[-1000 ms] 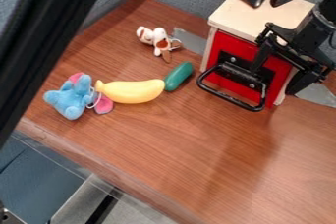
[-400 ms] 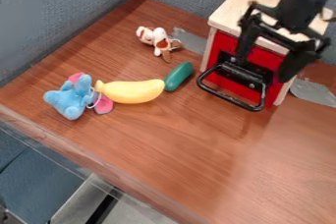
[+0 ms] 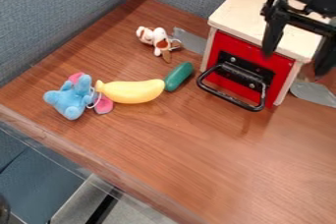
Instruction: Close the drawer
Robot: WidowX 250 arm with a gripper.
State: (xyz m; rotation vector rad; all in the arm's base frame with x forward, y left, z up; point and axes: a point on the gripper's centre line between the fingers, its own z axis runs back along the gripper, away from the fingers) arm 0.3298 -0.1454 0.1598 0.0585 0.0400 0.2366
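My gripper [image 3: 295,63] hangs wide open, empty, red drawer [image 3: 229,44] near its jaws, apparently closed, handle [image 3: 226,98] below them.

Table [image 3: 197,154]: glossy wood | partition [image 3: 59,16]: matt cloth | banana [image 3: 131,92]: smooth | handle [image 3: 226,98]: glossy black

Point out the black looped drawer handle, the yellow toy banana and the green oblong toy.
Black looped drawer handle [image 3: 226,98], camera view: its front bar.
Yellow toy banana [image 3: 131,92], camera view: middle of its body.
Green oblong toy [image 3: 178,76], camera view: its middle.
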